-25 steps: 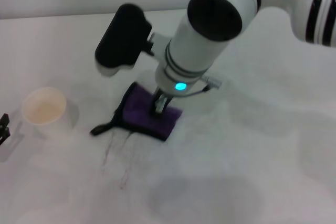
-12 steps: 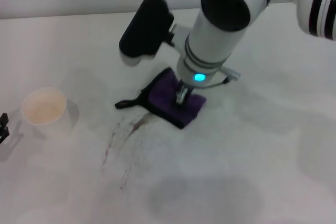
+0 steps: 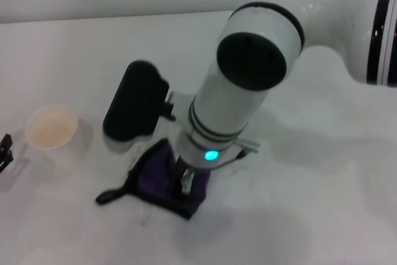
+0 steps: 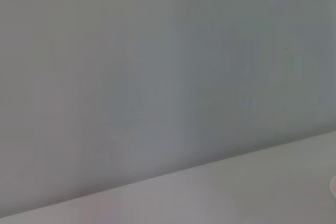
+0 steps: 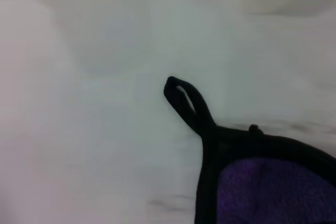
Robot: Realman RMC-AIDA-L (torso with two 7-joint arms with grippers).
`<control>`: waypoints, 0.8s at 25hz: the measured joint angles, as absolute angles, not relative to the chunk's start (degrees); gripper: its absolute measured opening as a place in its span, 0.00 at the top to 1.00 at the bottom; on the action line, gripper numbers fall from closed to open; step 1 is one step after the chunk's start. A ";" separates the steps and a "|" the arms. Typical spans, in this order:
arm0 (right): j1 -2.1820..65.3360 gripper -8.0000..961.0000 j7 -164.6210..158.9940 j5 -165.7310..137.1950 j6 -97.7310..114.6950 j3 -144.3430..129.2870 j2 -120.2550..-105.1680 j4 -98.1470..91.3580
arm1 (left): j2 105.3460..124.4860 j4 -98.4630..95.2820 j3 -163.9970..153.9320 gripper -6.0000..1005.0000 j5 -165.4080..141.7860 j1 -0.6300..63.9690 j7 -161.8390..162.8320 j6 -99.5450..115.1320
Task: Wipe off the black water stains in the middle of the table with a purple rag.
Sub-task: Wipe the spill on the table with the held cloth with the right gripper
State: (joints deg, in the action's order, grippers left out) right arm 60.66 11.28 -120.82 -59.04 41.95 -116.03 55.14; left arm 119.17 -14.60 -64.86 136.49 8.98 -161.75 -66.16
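Observation:
The purple rag [image 3: 160, 178] with black trim lies flat on the white table [image 3: 310, 215], its loop strap [image 3: 108, 197] trailing to the left. My right gripper [image 3: 186, 184] comes straight down onto the rag and holds it pressed to the tabletop. The right wrist view shows the rag's corner [image 5: 262, 187] and the strap [image 5: 184, 100]. The black water stain is hidden under the rag and arm; only faint grey streaks [image 5: 168, 202] show beside the cloth. My left gripper [image 3: 5, 150] sits parked at the left edge of the head view.
A paper cup [image 3: 51, 130] stands upright on the table, to the left of the rag. The right arm's black wrist housing [image 3: 133, 107] hangs over the table between the cup and the rag. The left wrist view shows only a grey wall and the table edge [image 4: 236, 182].
My right gripper has dragged the rag from farther back toward the near left, over the black streaks that showed half a second ago. They are now covered. The cup has not moved.

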 joint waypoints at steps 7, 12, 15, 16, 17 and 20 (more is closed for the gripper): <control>59.57 0.92 17.17 -113.46 -59.16 40.08 -116.22 58.29 | 119.18 -14.58 -64.93 0.11 136.49 8.98 -161.72 -66.19; 60.65 0.92 16.95 -114.75 -54.64 40.95 -116.29 54.62 | 119.18 -14.58 -64.95 0.11 136.49 9.01 -161.73 -66.19; 62.37 0.92 16.80 -116.07 -51.56 41.37 -116.27 51.52 | 119.18 -14.58 -64.95 0.11 136.49 9.03 -161.73 -66.19; 62.90 0.92 16.70 -116.36 -50.79 41.50 -116.27 50.62 | 119.18 -14.58 -64.89 0.11 136.49 9.04 -161.73 -66.19; 63.50 0.92 16.59 -116.72 -50.03 41.74 -116.26 49.48 | 119.18 -14.59 -64.82 0.11 136.49 9.04 -161.73 -66.19; 64.68 0.91 16.41 -118.32 -48.46 43.02 -116.25 46.17 | 119.18 -14.59 -64.62 0.11 136.49 9.05 -161.73 -66.19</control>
